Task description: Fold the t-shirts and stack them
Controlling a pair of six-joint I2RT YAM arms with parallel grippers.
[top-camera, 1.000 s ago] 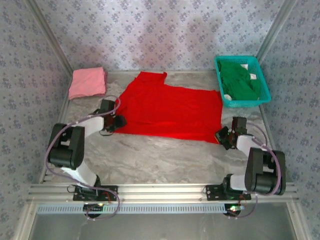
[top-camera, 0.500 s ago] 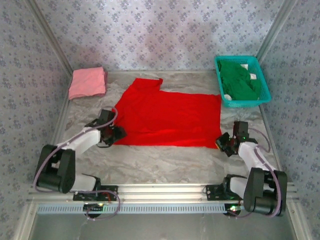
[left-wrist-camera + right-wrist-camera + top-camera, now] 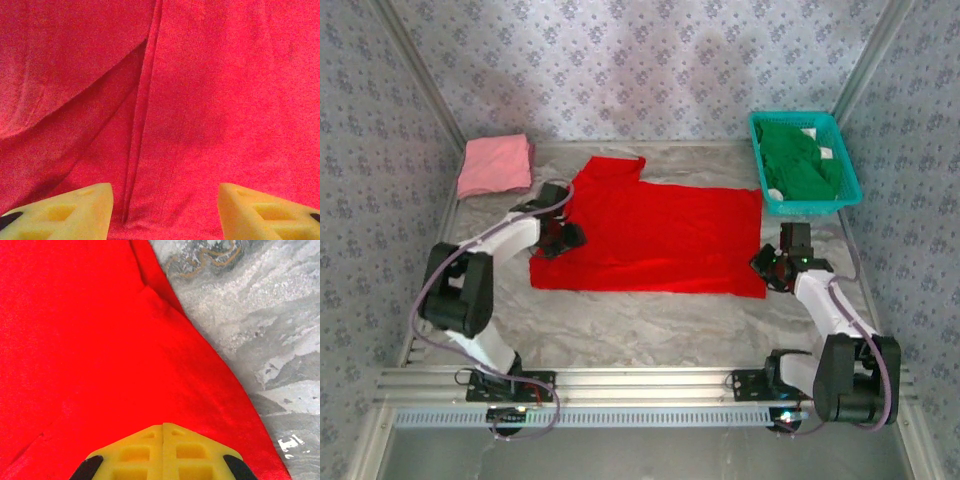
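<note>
The red t-shirt lies spread flat in the middle of the table, one sleeve pointing to the far side; the left gripper sits at its left edge, jaws released, yellow fingers apart over the cloth; the right gripper is clenched empty above the shirt's near right corner; the pink t-shirt rests folded at far left; the green t-shirt sits bundled in the teal basket, far right.

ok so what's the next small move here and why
Probably open the right gripper. It looks shut empty above the near right corner of the red t-shirt, which lies spread flat on the table, while the left gripper stands open over its left side, holding nothing.
</note>
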